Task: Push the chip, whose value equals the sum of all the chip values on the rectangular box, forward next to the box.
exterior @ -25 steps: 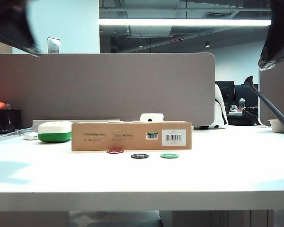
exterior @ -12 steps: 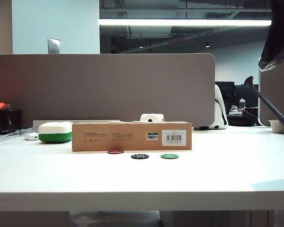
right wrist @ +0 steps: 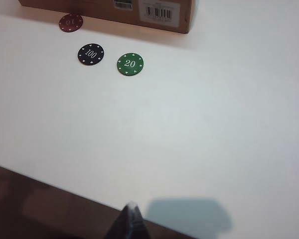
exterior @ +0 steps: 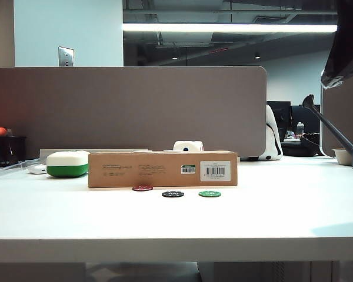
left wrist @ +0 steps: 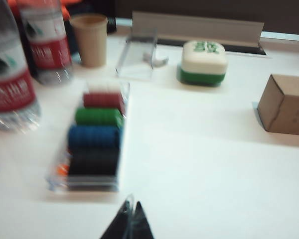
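The dark-red chip (exterior: 142, 187) lies flat against the front of the long brown rectangular box (exterior: 162, 169); the right wrist view shows the chip (right wrist: 71, 22) marked 10 right by the box (right wrist: 109, 9). My right gripper (right wrist: 130, 208) is shut and empty, high over the table's front edge, far from the chip. My left gripper (left wrist: 131, 205) is also shut and empty, over bare table near a chip rack, with one end of the box (left wrist: 285, 104) off to the side. Only the right gripper shows in the exterior view, at the upper right.
A black 100 chip (right wrist: 90, 54) and a green 20 chip (right wrist: 130, 64) lie in front of the box. A white-and-green case (exterior: 67, 164) sits left of it. Near the left gripper stand a clear rack of stacked chips (left wrist: 93, 139), water bottles (left wrist: 11, 74) and a paper cup (left wrist: 91, 39).
The dark left arm seen at the upper left a second ago has left the exterior view. Box and chips have not moved.
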Motion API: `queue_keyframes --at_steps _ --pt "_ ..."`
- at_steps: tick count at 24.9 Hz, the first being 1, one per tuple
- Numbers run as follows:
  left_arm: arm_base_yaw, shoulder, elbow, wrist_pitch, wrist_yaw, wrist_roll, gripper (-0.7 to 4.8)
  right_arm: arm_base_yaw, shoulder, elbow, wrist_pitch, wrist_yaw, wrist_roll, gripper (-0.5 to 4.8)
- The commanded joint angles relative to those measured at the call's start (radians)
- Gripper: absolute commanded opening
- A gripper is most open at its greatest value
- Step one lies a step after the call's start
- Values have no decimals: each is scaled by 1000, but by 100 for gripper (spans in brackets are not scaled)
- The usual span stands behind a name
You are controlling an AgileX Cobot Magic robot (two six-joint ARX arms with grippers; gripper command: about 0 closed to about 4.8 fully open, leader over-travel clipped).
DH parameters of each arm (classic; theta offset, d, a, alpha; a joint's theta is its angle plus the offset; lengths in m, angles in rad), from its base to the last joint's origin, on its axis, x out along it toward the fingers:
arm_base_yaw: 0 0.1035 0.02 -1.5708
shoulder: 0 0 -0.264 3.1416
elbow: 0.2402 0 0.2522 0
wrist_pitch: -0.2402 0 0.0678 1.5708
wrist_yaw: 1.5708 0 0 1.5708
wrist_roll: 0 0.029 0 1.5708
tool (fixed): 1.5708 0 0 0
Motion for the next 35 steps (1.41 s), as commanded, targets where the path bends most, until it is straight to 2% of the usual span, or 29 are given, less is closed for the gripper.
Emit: queue_keyframes --at_steps 1,6,8,11,14,20,35 --pt "-13 0 -72 125 5 -105 -5 1 -3 4 12 2 1 -4" --pt "-11 0 -91 109 -8 -121 -5 1 -3 4 12 2 1 -4" --pt "-10 0 -91 128 -11 -99 -5 1 -3 4 12 2 1 -4" --pt "-10 0 -91 215 3 -10 -5 1 -3 4 12 2 1 -4" --pt "-10 0 -91 264 5 15 -5 1 -3 4 12 2 1 -4" --pt "-11 0 -91 298 88 15 -5 1 -3 4 12 2 1 -4" --pt "-11 0 -91 269 92 14 -5 1 -3 4 12 2 1 -4"
